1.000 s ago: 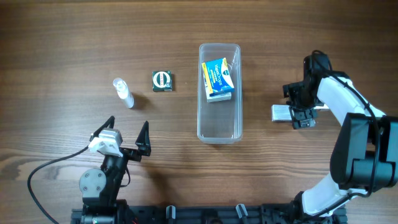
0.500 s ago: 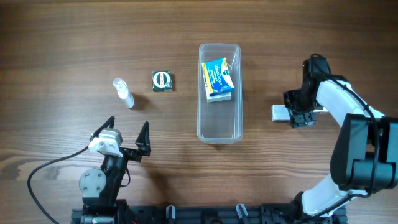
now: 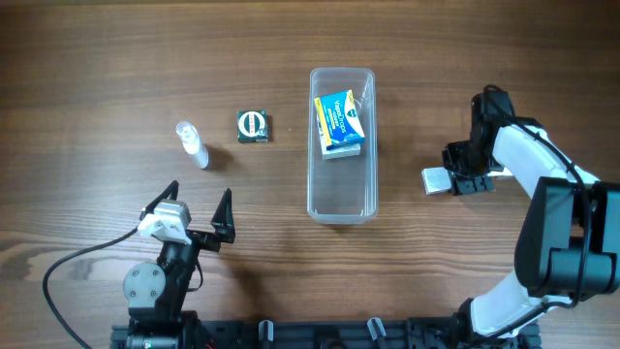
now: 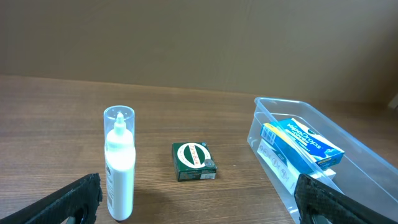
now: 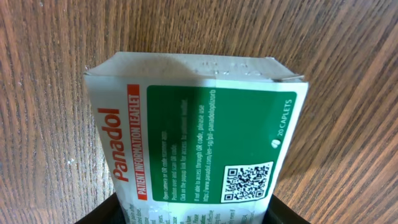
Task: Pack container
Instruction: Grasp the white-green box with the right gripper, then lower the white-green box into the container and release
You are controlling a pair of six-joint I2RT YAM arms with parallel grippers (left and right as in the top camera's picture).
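Note:
The clear plastic container (image 3: 341, 145) lies lengthwise in the middle of the table with a blue and yellow box (image 3: 338, 123) inside it; the left wrist view shows the container (image 4: 360, 168) at the right. My right gripper (image 3: 463, 180) is shut on a white and green Panadol box (image 3: 437, 180) (image 5: 193, 137) to the right of the container. The black fingers (image 5: 99, 214) press against both sides of that box. My left gripper (image 3: 199, 208) rests open near the front left, with nothing between its fingers (image 4: 68, 199).
A small green box (image 3: 253, 126) (image 4: 194, 162) lies left of the container. A white bottle with a clear cap (image 3: 191, 143) (image 4: 119, 163) is further left, close to the left gripper.
The right gripper has closed on the Panadol box, which has shifted slightly. The left arm has not moved.

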